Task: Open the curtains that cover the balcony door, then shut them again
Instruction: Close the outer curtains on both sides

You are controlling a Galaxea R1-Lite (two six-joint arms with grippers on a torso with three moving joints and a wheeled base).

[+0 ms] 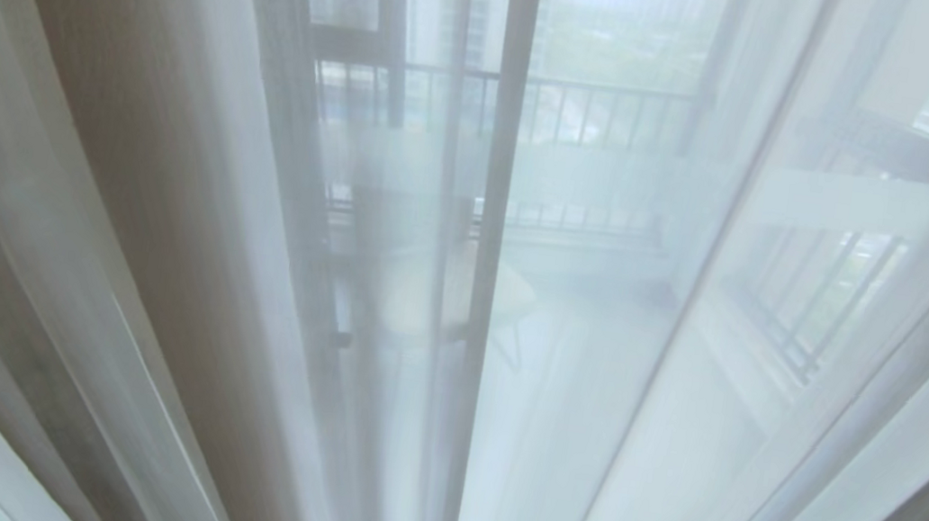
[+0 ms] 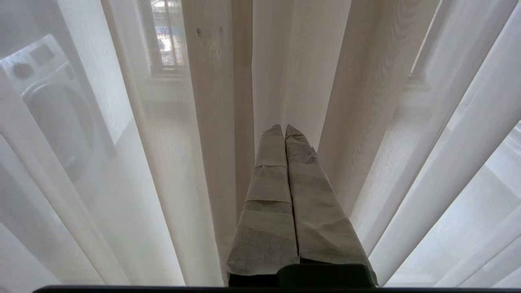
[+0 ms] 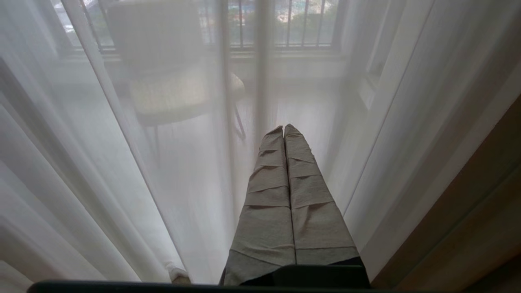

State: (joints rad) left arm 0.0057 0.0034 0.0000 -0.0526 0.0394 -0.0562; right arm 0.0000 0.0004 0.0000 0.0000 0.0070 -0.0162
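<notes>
The curtains hang drawn across the whole head view: a sheer white layer (image 1: 679, 418) in the middle and right, and a thick beige drape (image 1: 129, 123) on the left. Through the sheer layer the balcony door (image 1: 593, 183) shows dimly, with its frosted band and a dark frame. Neither arm appears in the head view. In the left wrist view, my left gripper (image 2: 283, 128) is shut and empty, pointing at the beige drape folds (image 2: 293, 61). In the right wrist view, my right gripper (image 3: 283, 128) is shut and empty, facing the sheer layer (image 3: 122, 162).
Behind the sheer fabric stand a balcony chair (image 3: 171, 89) and a bar railing (image 1: 594, 115). A washing machine (image 2: 49, 101) shows faintly past the curtain in the left wrist view. A brown wooden surface (image 3: 468, 211) borders the curtain on the right.
</notes>
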